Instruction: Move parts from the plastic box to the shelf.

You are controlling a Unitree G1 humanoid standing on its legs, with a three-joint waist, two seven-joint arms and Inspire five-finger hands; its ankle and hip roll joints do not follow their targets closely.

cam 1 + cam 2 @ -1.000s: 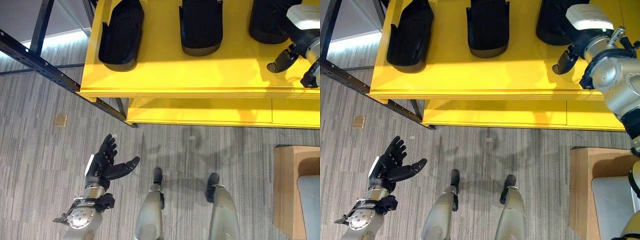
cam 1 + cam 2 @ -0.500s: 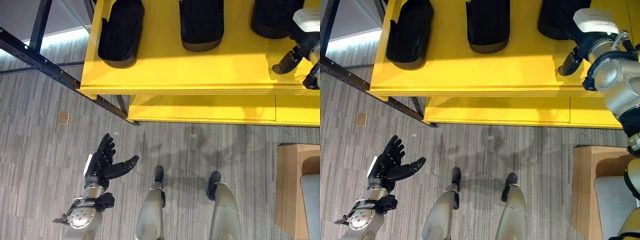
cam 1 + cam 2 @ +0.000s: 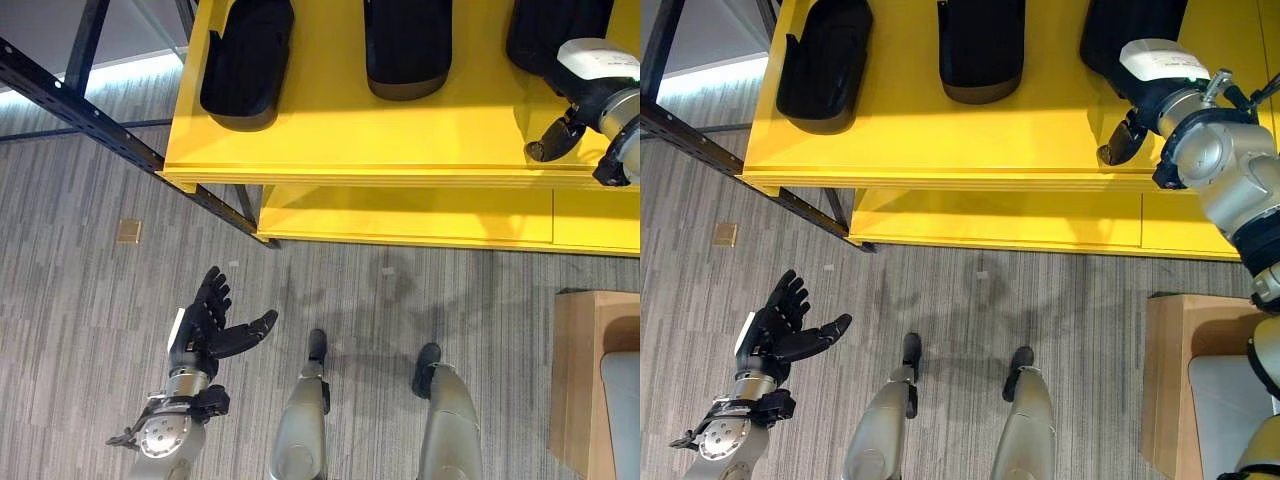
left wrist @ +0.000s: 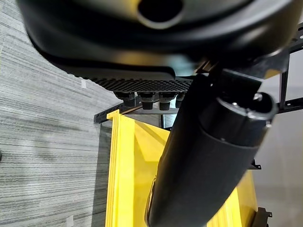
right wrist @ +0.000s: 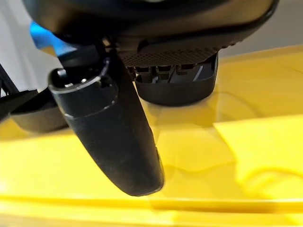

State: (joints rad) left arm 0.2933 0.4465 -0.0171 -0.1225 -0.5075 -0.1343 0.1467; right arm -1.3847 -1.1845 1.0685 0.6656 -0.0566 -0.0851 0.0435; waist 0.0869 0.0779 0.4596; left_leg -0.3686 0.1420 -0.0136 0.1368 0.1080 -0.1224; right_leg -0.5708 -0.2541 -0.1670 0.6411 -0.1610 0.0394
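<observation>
Three black moulded plastic parts point(image 3: 245, 60) point(image 3: 407, 45) point(image 3: 555, 30) occupy the back of the flat yellow metal shelf point(image 3: 330, 150). Its front strip is bare, and bare gaps lie between the parts.

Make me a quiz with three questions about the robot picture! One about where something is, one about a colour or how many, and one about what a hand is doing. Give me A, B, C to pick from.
1. Where is the left hand?
A. low, over the grey floor
B. on the shelf
C. inside a box

2. How many black parts sit on the yellow shelf?
A. one
B. three
C. six

3. What is the left hand doing?
A. squeezing a part
B. making a fist
C. open, holding nothing

Answers:
1. A, it hangs above the floor, away from the shelf.
2. B, left part, middle part, right part by the right hand.
3. C, its fingers are spread.
</observation>
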